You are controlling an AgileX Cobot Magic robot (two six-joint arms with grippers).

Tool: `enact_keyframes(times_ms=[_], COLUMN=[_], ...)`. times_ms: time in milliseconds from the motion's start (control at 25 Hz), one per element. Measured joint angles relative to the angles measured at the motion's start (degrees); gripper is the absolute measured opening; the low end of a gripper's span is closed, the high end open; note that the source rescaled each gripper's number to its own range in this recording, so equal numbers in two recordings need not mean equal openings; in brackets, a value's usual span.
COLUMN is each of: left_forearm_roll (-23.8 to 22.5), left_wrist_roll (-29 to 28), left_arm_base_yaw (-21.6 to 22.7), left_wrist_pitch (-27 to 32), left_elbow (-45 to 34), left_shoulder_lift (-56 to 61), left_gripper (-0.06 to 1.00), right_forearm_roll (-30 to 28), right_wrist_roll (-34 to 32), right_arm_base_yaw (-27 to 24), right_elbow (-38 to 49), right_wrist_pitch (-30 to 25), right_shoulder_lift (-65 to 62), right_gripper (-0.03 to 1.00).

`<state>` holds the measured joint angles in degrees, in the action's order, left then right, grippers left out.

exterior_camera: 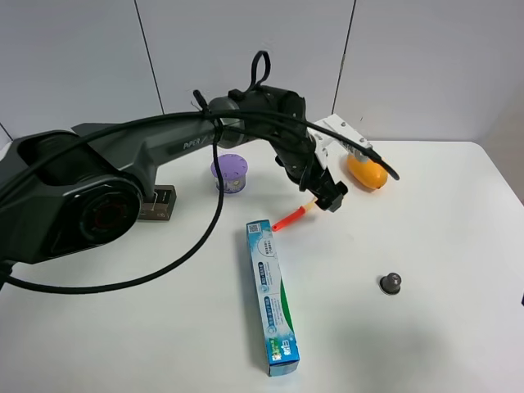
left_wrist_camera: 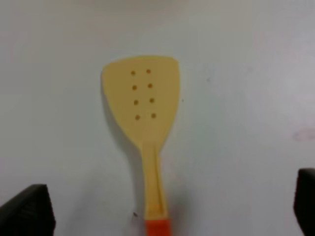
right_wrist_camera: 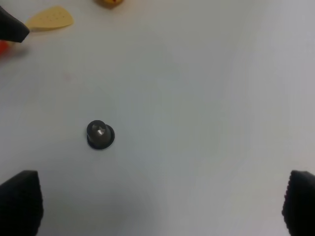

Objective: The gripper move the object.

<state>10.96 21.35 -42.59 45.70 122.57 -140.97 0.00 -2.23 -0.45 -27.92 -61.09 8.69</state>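
White table (exterior_camera: pixel 458 270) with spatula (left_wrist_camera: pixel 142 103), long box (exterior_camera: pixel 271 295), mango (exterior_camera: pixel 366 173), purple cup (exterior_camera: pixel 230 173), black knob (exterior_camera: pixel 390 283)

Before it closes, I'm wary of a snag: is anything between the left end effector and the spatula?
Nothing visible. The spatula lies flat on the white table right under the open left end effector; the box is only near its handle's far end.

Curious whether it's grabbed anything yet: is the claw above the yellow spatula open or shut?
Open. The left gripper has its fingers wide apart, and the spatula handle runs untouched between them.
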Motion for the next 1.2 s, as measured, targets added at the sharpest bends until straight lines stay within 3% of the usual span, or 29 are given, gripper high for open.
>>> enact_keyframes(times_ms=[240, 440, 760, 1200], left_forearm_roll=[0.1, -0.4, -5.4, -6.6], left_wrist_roll=[-1.1, -1.2, -1.5, -3.2], left_arm_base_yaw=[0.6, 4.4, 16.1, 33.7], left_wrist_pitch=[7.1, 9.3, 17.1, 23.4], left_elbow=[0.3, 0.3, 0.3, -0.1], left_shoulder_lift=[7.5, 10.3, 14.3, 21.5], left_gripper=[0.99, 1.00, 1.00, 1.00], right_forearm_roll=[0.0, 0.0, 0.0, 0.0], right_wrist_roll=[0.0, 0.0, 0.0, 0.0], right_arm_base_yaw=[0.0, 0.0, 0.0, 0.0], right_elbow=[0.0, 0.0, 0.0, 0.0], right_wrist_pitch=[0.0, 0.0, 0.0, 0.0], right_shoulder_lift=[0.0, 0.0, 0.0, 0.0], right_gripper=[1.00, 1.00, 1.00, 1.00])
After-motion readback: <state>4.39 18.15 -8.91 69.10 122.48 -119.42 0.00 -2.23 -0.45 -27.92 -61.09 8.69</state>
